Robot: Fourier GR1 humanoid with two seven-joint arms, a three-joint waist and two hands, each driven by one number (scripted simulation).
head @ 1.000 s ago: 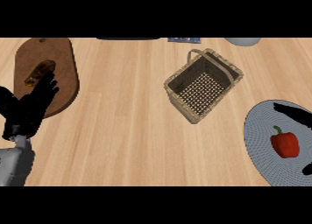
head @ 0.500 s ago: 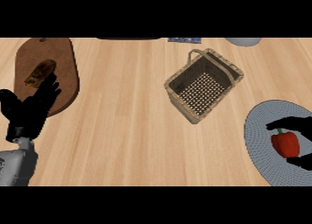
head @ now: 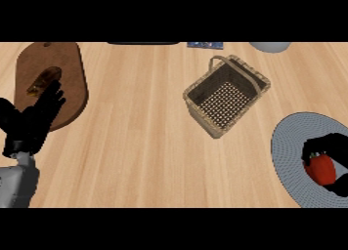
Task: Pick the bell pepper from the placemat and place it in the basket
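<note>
wooden counter: your right hand, open a second ago, has now curled round the bell pepper on the placemat at four o'clock, so lift toward the basket; left hand rests open at nine.

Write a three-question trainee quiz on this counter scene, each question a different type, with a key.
1. True or false: the red bell pepper already lies inside the woven wicker basket.
2. Multiple choice: what lies beneath the pepper? A) brown wooden cutting board B) round grey placemat C) bare counter
3. Fill in: the right robot hand is curled around the ____, while the left robot hand rests open at the view's left edge.

Key: 1 false; 2 B; 3 pepper.
</note>
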